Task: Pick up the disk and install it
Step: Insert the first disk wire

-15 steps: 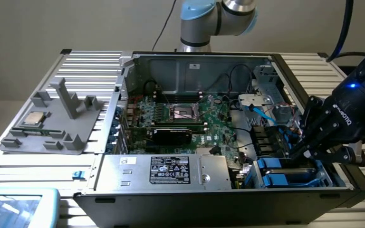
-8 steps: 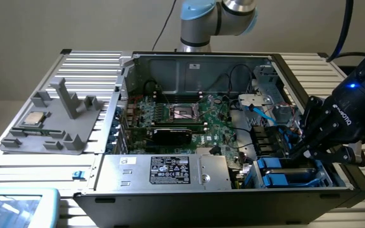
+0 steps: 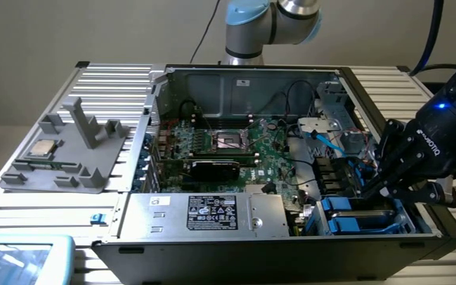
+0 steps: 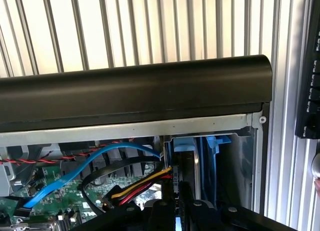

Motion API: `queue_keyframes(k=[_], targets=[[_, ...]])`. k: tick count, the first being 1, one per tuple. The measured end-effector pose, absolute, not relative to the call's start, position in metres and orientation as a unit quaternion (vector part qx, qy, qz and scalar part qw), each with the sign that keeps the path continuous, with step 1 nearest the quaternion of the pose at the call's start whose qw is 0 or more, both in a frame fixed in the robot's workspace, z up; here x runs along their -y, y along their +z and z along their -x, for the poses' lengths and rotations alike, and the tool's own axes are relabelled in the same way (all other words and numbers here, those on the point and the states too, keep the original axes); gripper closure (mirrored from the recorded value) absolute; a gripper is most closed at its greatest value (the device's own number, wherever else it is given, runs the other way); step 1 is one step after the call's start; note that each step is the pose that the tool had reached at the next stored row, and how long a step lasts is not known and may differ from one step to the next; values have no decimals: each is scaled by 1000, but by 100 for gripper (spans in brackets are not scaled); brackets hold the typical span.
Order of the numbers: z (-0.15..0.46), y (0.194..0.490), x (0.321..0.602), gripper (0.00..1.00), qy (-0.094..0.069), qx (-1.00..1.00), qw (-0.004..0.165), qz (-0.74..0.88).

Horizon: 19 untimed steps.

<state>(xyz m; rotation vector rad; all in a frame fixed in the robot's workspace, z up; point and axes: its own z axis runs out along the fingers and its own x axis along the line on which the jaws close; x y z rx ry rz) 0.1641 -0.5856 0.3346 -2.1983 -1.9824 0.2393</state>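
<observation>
Exterior view, closed gripper [image 3: 376, 192] inside case [image 3: 236, 89]; wrist view, disk [image 4: 184, 147] edge-on beside cables [image 4: 142, 185]

Soft, even light from above fills the exterior view: the ribbed tabletop [image 3: 54, 214] is bright, the inside of the computer case [image 3: 244, 89] in mild shadow. In the wrist view the tabletop is almost washed out by glare, and the black case rim [image 4: 135, 91] shows a faint sheen.
</observation>
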Motion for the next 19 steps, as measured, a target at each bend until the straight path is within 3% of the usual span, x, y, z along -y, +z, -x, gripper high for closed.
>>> queue_keyframes(k=[19], targets=[[-164,336,586,84,79,653,87,748]])
